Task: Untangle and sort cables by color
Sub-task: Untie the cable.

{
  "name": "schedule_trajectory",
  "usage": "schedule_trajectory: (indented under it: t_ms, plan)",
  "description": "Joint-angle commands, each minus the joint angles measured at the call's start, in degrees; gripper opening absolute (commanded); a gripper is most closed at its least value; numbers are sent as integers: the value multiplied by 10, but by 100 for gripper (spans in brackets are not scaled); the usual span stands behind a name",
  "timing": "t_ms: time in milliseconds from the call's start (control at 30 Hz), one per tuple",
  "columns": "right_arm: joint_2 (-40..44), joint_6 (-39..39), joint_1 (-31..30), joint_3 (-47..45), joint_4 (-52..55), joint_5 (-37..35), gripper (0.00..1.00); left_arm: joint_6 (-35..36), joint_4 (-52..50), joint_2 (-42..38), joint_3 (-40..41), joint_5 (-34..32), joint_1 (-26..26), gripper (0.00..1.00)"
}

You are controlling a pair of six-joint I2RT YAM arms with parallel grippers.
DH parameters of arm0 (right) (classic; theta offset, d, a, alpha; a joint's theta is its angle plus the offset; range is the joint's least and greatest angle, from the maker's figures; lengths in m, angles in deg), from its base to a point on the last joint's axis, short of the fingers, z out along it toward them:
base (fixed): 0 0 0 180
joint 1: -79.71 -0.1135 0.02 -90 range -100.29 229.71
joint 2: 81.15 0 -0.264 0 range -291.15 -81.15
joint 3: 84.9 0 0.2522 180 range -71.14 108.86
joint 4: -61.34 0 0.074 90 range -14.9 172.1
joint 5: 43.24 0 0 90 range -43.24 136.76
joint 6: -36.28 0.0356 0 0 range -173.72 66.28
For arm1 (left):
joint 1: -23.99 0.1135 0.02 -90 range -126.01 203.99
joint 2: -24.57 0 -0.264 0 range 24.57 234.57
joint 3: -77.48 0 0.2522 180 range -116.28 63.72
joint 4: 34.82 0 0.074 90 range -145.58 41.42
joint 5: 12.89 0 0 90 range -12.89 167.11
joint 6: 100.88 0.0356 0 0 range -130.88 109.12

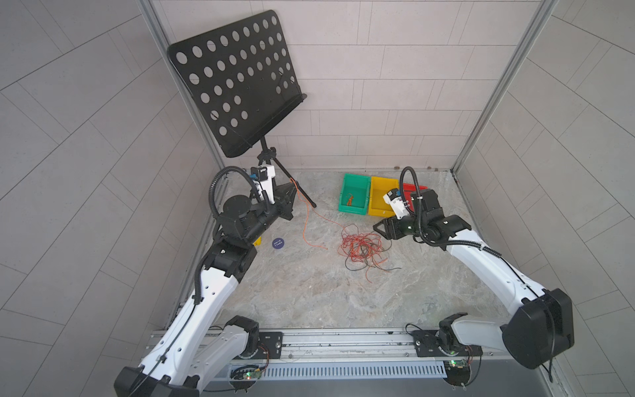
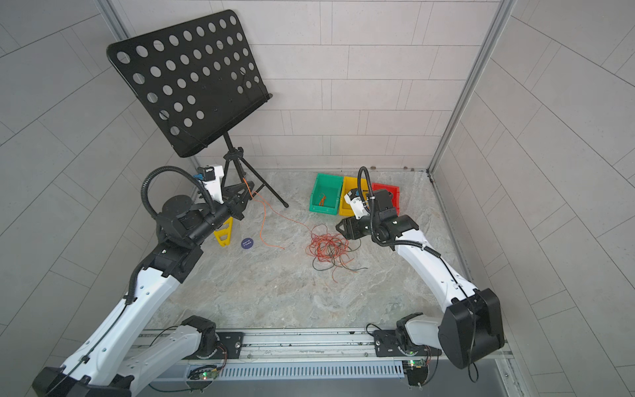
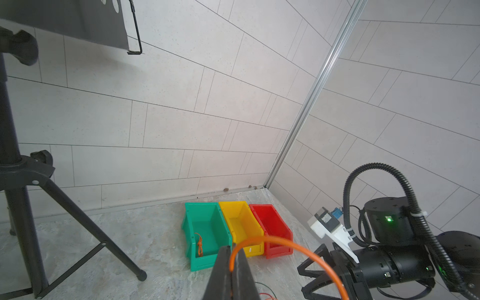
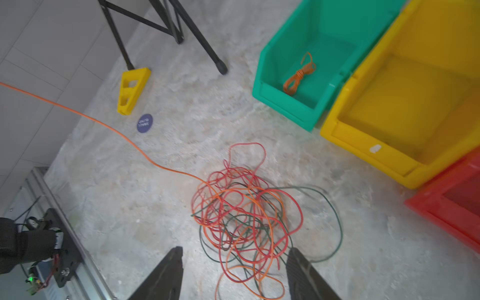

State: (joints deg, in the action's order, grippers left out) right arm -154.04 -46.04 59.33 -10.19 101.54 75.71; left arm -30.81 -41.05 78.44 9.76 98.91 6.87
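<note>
**Marbled tabletop**, with a black perforated music stand rising behind the left tool.

**Bins.** Three open bins stand touching in a row beyond the right tool. The green bin is on the side toward the left tool, the yellow bin is in the middle, and the red bin is partly hidden by the right arm.

**Right tool.** Jaws spread and empty, poised at the tangle of red, orange and dark green cables. The tangle lies on the tabletop between the tools, nearer the right one.

**Left tool.** Raised, fingers pressed together, pinching one orange cable. One side of it runs down into the tangle and the other trails onto the tabletop.

**Small items.** A coiled orange cable lies in the green bin. A yellow wedge and a purple disc lie near the left tool.
</note>
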Motion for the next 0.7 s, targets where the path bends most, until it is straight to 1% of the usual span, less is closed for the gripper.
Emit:
schedule_trajectory:
  t_ms: [0, 133, 300, 367, 500, 533, 567, 600, 667]
  plan:
    - [-26, -59, -55, 21, -32, -20, 73, -13, 41, 1, 1, 14, 3, 0]
    - [-106, -50, -80, 51, -56, -1, 73, -14, 36, -2, -1, 14, 3, 0]
    - [-207, -45, -109, 87, -75, 6, 73, -10, 30, -6, 2, 9, 3, 0]
    - [-242, -38, -114, 97, -87, 10, 69, -11, 28, -6, 2, 9, 3, 0]
    - [-282, -27, -114, 106, -102, 4, 55, -8, 23, -8, 2, 7, 3, 0]
    - [-286, -26, -114, 106, -105, 6, 43, -8, 22, -8, 3, 6, 3, 0]
    - [-287, -26, -113, 107, -103, 6, 27, -5, 18, -9, 2, 5, 3, 0]
    - [-280, -26, -112, 106, -98, 7, 16, -3, 14, -10, 3, 4, 3, 0]
    - [-259, -25, -110, 98, -98, 1, 0, 3, 7, -10, 8, -1, 3, 0]
